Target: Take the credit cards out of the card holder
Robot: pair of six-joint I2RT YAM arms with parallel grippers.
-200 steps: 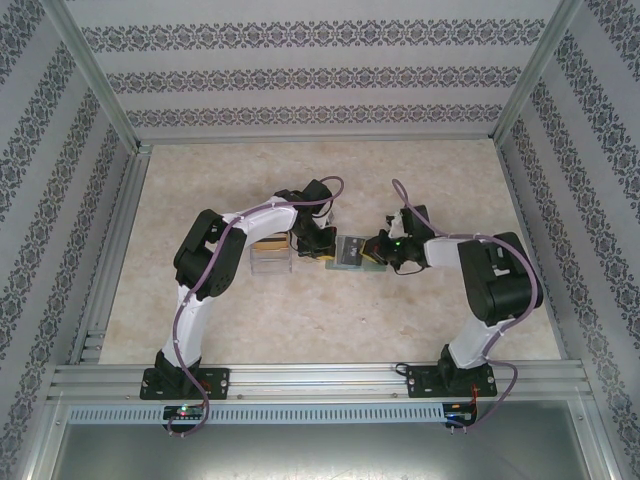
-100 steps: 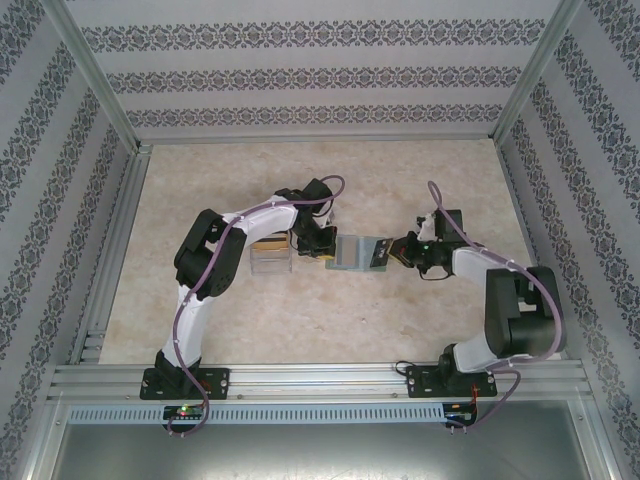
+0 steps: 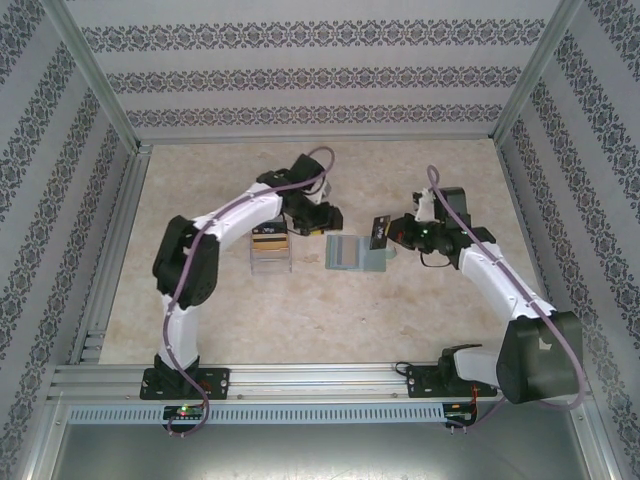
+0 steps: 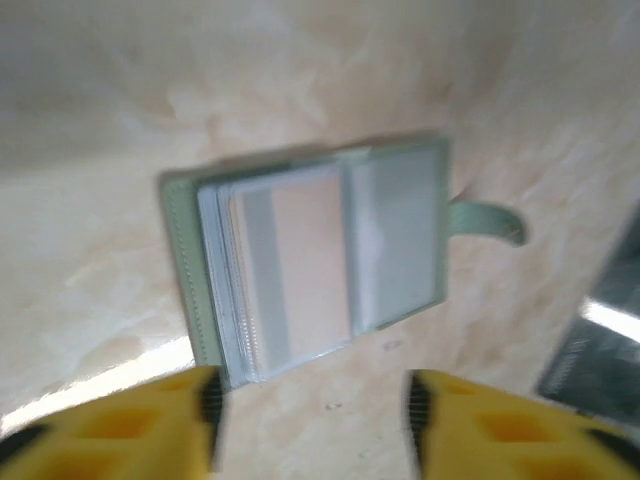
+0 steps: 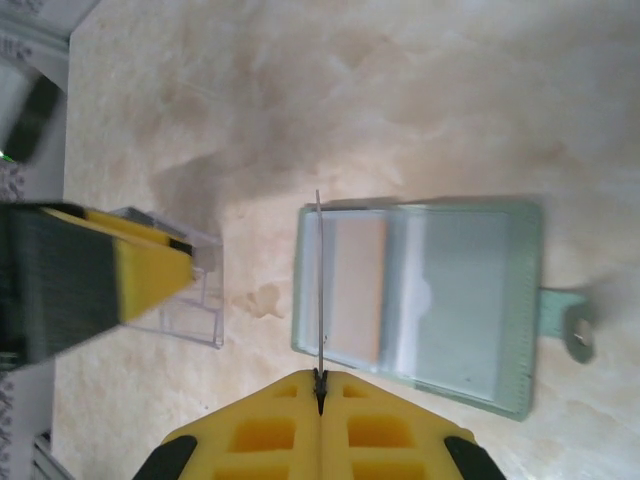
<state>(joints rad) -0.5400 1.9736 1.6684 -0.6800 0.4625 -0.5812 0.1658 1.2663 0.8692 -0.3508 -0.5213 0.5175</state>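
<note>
Holder (image 3: 350, 253) (image 4: 310, 275) (image 5: 430, 300): soft grey-green bifold, open flat mid-table, long axis 9–3 o'clock, strap tab at 3, clear sleeves up.
Card (image 3: 379, 232) (image 5: 319, 290): thin, stiff, pinched edge-on by right gripper (image 3: 392, 233) (image 5: 320, 378), at holder's 2 o'clock.
Left gripper (image 3: 325, 220) (image 4: 310, 400): jaws apart, empty.

Your left claw (image 3: 328, 218) has opened and come off the left edge of the card holder (image 3: 350, 252), backing toward the far side of the worktop (image 3: 420, 310). Your right claw (image 3: 390, 232), pinched on a credit card (image 3: 379, 232), has pulled back to the right. The card is now out of the holder, on edge above its right side. The right elbow has swung out toward the near-right corner.
</note>
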